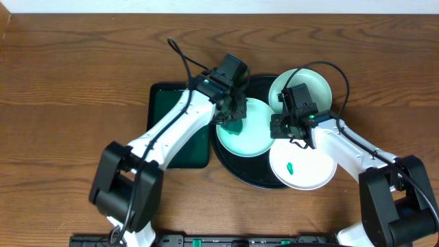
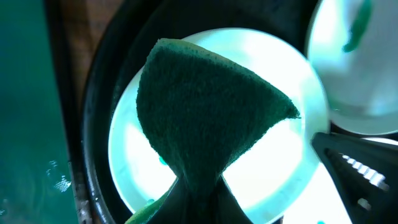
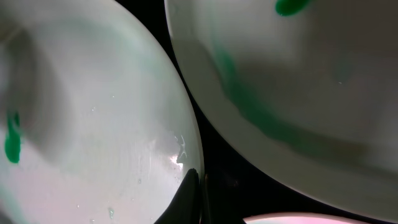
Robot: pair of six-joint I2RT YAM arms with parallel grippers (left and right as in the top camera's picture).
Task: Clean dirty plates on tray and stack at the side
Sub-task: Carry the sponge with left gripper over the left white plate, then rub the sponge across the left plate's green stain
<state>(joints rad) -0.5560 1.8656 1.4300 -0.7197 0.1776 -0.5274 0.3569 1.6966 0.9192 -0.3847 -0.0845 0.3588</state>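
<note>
Three pale plates lie on the round black tray (image 1: 264, 180). My left gripper (image 1: 232, 118) is shut on a dark green sponge (image 2: 205, 99) and holds it over the left plate (image 1: 254, 140), which fills the left wrist view (image 2: 273, 168). My right gripper (image 1: 280, 127) is shut on that plate's right rim (image 3: 93, 93), with water drops on the plate near the jaws (image 3: 199, 180). The far plate (image 1: 312, 86) carries green smears (image 3: 311, 74). The near plate (image 1: 309, 171) has a small green smear.
A dark green rectangular tray (image 1: 168, 110) lies on the wooden table just left of the black tray, under my left arm. Bare wood spreads to the left and right of the trays.
</note>
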